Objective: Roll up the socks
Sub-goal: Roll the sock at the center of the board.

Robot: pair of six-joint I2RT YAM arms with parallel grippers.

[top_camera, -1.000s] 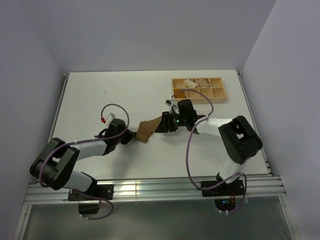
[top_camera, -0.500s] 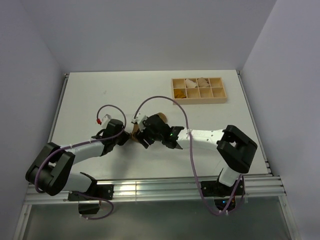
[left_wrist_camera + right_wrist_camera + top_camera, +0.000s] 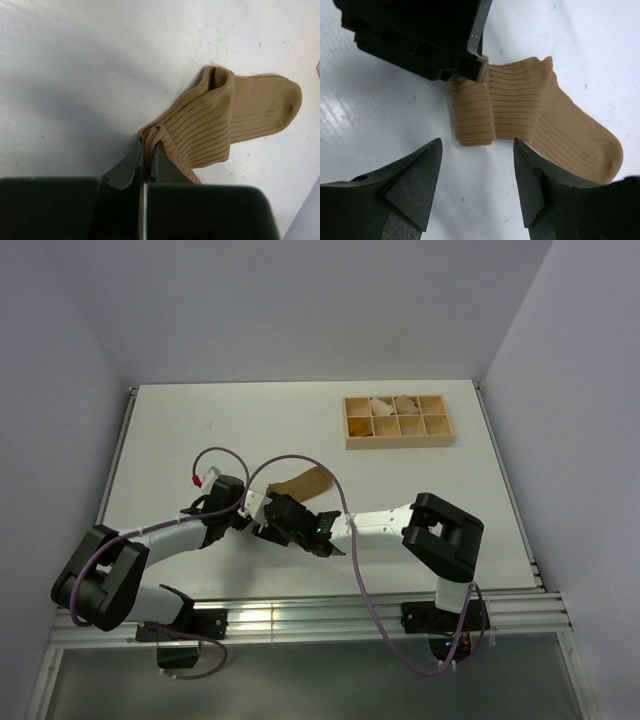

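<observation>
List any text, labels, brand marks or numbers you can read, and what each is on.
No readable text anywhere.
The tan sock, left gripper, right gripper, wooden tray and table: no lettering visible.
The red-and-white tag on the left arm's cable: too small to tell whether it carries print.

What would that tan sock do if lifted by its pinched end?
Probably hang limp: the tan sock lies folded and creased where the left gripper pinches it. Its ribbed knit likely resists slipping. The loose fold might fall open.
</observation>
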